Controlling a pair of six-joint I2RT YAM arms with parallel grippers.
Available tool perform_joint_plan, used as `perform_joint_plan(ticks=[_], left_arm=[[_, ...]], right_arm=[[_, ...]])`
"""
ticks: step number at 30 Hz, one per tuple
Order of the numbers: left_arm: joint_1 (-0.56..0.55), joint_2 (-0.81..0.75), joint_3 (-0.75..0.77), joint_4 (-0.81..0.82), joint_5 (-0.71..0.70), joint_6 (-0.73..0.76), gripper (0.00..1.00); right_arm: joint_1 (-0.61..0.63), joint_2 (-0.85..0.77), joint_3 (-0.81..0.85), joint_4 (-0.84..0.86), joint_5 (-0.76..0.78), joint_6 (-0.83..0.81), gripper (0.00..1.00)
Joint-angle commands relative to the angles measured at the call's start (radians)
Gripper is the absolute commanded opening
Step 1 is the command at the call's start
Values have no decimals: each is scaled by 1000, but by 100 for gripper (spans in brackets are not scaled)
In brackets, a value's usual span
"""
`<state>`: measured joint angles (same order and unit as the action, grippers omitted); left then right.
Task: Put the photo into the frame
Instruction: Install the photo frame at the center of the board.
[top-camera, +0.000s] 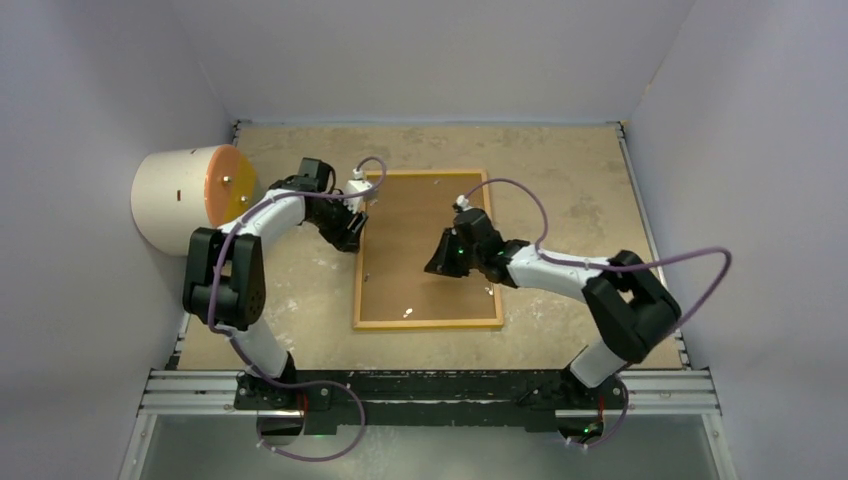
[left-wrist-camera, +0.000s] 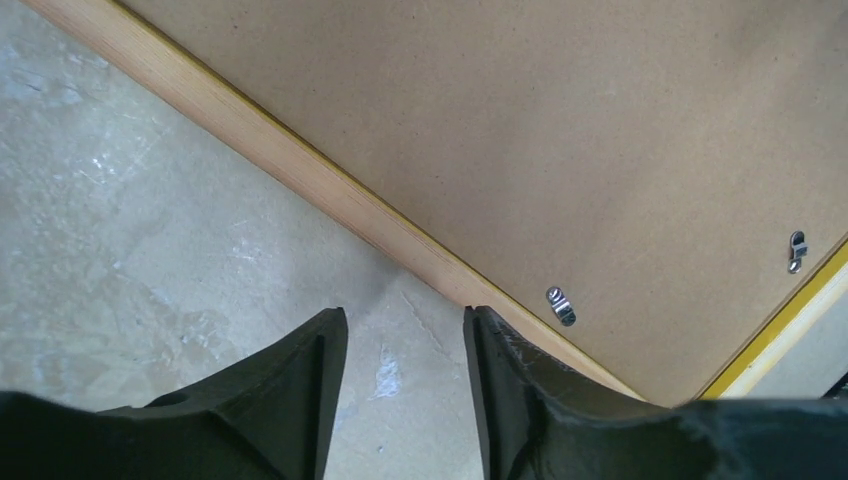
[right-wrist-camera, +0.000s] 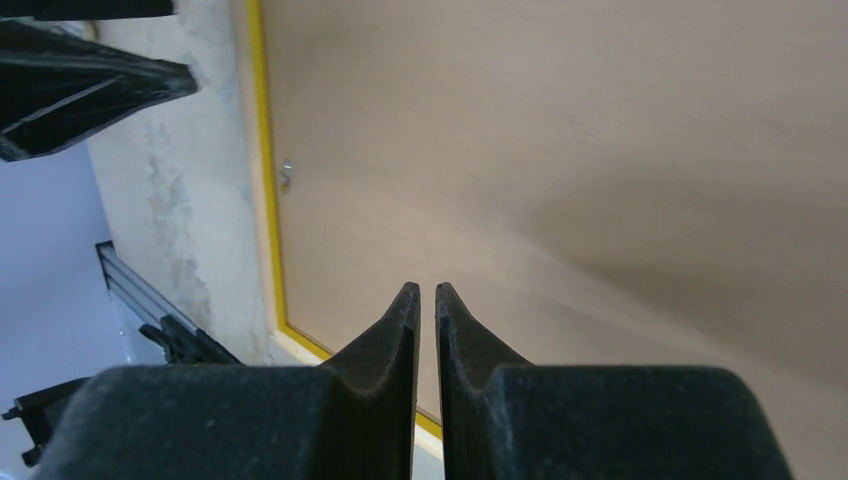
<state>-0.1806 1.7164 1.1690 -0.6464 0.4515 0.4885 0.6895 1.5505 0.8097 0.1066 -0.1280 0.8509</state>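
Observation:
The frame (top-camera: 428, 323) lies face down in the middle of the table, its light wood back up and a yellow lip (right-wrist-camera: 262, 150) showing. A plain brown backing board (top-camera: 420, 240) fills it. The photo is hidden. My left gripper (top-camera: 352, 232) sits low at the frame's left rail (left-wrist-camera: 300, 170). It (left-wrist-camera: 405, 318) is open over bare table with nothing between the fingers, and its right finger (left-wrist-camera: 500, 370) is against the rail's outer edge. My right gripper (top-camera: 438, 262) hovers over the board. Its (right-wrist-camera: 427, 290) fingers are open by only a thin slit and hold nothing.
Small metal clips (left-wrist-camera: 560, 305) (left-wrist-camera: 796, 250) sit on the board near a frame corner. A white drum with an orange face (top-camera: 190, 195) lies at the table's left side. Lilac walls enclose the table on three sides.

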Motion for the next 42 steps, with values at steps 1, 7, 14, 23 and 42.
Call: perform_joint_plan(ticks=[1,7,14,23,42], left_arm=[[33,33,-5,33,104,-75,46],[72,72,-43,78,155,-109,35],[75,88,-78,116,197,-123,33],[75,96,-113,148,202,-120,31],[75,73,-130,161,206,-109,31]], right_arm=[[85,112,122,165,-26,61,11],[165,283,221,271,-75,114,10],[218,388,277,319,-85,164,8],[227,418,284,298,-14,175,8],[226,468,291,310,34,194,5]])
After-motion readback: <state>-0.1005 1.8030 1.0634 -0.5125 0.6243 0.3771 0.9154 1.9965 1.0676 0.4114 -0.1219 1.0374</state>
